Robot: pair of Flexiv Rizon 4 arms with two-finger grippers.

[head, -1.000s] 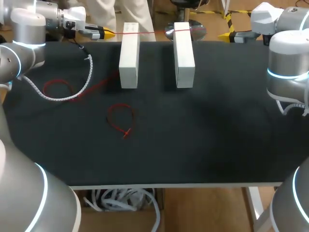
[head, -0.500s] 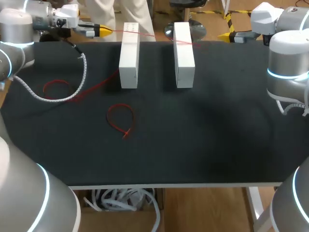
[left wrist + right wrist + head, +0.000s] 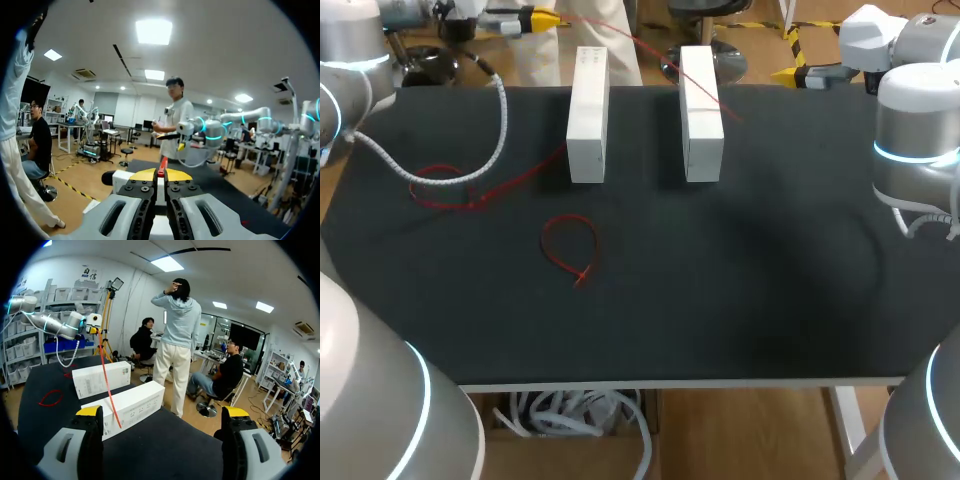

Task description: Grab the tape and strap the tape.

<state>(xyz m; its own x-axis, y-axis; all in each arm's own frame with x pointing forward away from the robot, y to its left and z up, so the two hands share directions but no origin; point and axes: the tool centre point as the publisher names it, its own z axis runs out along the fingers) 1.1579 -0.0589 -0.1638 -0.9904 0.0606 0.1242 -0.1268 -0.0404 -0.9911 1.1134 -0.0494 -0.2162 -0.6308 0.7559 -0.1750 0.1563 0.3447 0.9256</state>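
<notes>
Red tape (image 3: 162, 165) clamped in left fingers (image 3: 145, 174), right fingers (image 3: 90, 411) apart, two white boxes (image 3: 587, 115) (image 3: 700, 110), two red loops (image 3: 570, 245) (image 3: 440, 185)

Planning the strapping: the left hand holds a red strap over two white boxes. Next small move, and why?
Probably ease the open right hand toward the thin red strap, which crosses the white cardboard box nearest it, just ahead.
</notes>
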